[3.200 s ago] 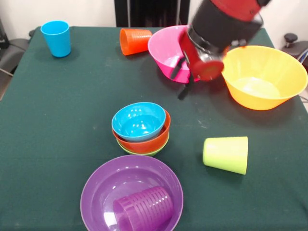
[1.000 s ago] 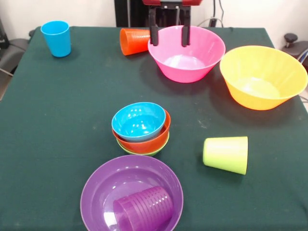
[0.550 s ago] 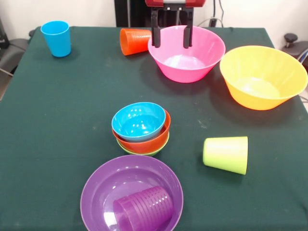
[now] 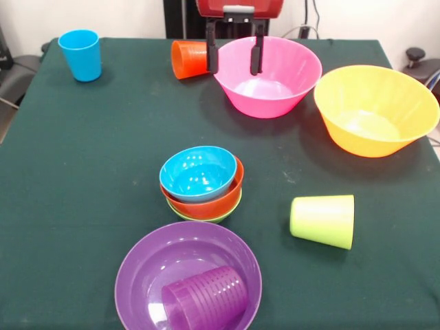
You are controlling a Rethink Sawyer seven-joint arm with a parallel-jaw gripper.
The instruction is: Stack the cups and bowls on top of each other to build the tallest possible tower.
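My gripper (image 4: 234, 58) hangs open at the far edge of the table, one finger outside the pink bowl's (image 4: 282, 86) left rim and one inside it. An orange cup (image 4: 187, 58) lies on its side just left of the gripper. A blue cup (image 4: 80, 55) stands upright at the far left. The blue bowl (image 4: 198, 172) sits nested in the orange bowl (image 4: 214, 203), which sits in the green bowl (image 4: 221, 217), at mid table. A purple cup (image 4: 206, 299) lies inside the wide purple bowl (image 4: 155, 265) at the front. A lime cup (image 4: 323, 220) lies on its side at the right.
A large yellow bowl (image 4: 375, 110) stands right of the pink bowl. The table (image 4: 103, 172) has a dark green cloth. Dark chair parts show past the left and right edges.
The arm swung from a tilted pose over the pink bowl to upright behind it. In the last second the gripper came down a little and shifted left along the bowl's rim.
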